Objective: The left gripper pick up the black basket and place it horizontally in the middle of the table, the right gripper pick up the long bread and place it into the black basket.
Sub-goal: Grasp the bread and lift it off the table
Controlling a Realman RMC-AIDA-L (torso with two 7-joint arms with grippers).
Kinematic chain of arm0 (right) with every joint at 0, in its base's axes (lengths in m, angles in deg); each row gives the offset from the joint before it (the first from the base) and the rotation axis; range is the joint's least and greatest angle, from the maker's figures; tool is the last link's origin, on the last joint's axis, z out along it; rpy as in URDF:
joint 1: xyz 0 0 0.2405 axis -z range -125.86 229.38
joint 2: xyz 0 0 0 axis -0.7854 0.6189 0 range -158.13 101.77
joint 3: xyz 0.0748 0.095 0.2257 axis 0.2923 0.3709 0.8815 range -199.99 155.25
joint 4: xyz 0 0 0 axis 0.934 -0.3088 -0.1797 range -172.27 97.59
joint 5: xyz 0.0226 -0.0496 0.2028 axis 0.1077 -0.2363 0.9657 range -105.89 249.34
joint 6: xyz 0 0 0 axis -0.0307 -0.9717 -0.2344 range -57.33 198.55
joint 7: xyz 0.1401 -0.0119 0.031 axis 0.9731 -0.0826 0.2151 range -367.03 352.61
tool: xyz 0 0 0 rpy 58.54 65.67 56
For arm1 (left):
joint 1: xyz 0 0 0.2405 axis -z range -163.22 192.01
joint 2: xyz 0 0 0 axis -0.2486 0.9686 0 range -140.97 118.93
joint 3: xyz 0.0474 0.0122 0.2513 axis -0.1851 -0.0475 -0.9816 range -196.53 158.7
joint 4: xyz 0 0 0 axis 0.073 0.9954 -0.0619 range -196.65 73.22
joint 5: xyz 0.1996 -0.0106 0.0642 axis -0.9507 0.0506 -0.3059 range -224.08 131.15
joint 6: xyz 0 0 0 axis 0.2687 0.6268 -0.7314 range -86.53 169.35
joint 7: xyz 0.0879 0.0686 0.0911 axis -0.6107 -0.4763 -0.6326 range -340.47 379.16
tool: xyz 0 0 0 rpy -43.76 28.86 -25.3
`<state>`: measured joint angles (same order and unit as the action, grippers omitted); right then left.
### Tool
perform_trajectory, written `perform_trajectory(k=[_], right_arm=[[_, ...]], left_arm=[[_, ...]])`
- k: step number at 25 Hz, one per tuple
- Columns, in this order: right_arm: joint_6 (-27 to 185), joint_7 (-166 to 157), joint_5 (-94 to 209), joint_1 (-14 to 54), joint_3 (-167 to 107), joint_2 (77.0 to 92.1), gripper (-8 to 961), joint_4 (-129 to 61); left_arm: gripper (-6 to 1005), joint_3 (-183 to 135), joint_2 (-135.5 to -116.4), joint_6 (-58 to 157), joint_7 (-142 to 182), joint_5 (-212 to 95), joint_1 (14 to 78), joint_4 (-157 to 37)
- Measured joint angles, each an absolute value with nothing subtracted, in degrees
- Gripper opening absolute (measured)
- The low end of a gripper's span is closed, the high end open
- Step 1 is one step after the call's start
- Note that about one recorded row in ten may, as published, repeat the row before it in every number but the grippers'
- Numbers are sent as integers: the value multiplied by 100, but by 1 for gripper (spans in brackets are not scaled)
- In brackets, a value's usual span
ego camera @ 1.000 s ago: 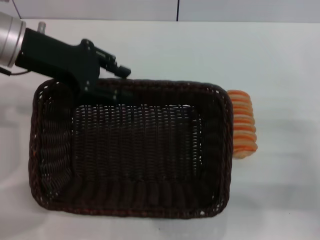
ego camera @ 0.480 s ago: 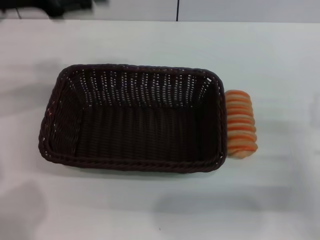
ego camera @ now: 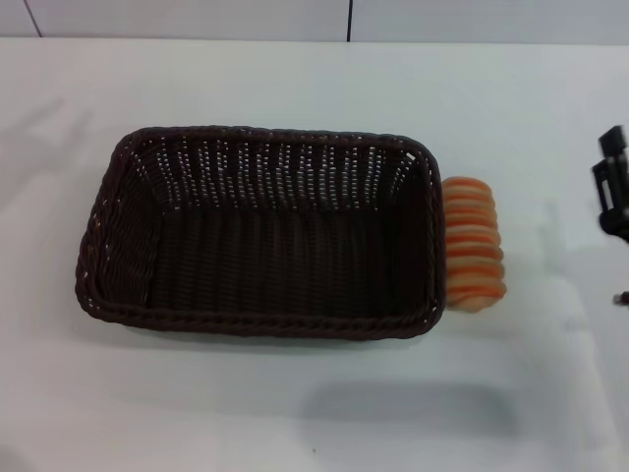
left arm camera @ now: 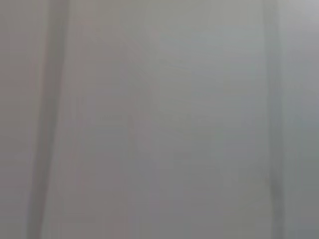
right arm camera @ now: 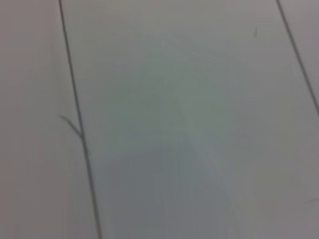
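Note:
The black basket (ego camera: 260, 231) lies flat and lengthwise across the middle of the white table (ego camera: 295, 413) in the head view, and it is empty. The long bread (ego camera: 473, 243) lies on the table touching the basket's right end, outside it. My right gripper (ego camera: 613, 192) shows only as a black tip at the right edge of the head view, to the right of the bread and apart from it. My left gripper is out of view. Both wrist views show only plain grey-white surfaces.
A grey wall with a dark vertical seam (ego camera: 350, 20) runs behind the table's far edge. Bare white tabletop lies in front of the basket and to the right of the bread.
My left gripper let go of the basket's far rim and left the view at the upper left. The basket settled flat. My right gripper has come in at the right edge.

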<state>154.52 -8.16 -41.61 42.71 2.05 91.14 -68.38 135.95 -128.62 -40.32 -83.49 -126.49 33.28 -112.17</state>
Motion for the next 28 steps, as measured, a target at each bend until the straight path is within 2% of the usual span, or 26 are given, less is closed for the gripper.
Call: perform_trajectory(k=[5,14,19,23,28], right_arm=[[15368,-750,-4156,4346,-78,9106,580,-6933],[14894,-428,-4198,4309,-598,9078,621,-6823],[14391,-414,-4202,4290,-723,8994,643,-6969],[14384,-440,-4183,4381,-706,9060,661,-6891],[14255,-449,-4154,4420,-666,9070,700,-6850]], left_arm=[[638,13912,-12790,-3618,-8848,-12422,3055,-10123],[689,13978,-12787,-3224,-9016,-12467,2931,-9977],[847,13957,-12753,-3030,-9028,-12463,2925,-9908],[847,13950,-12753,-3038,-8993,-12463,2928,-9948],[847,13951,-12754,-3062,-8998,-12463,2937,-9953]])
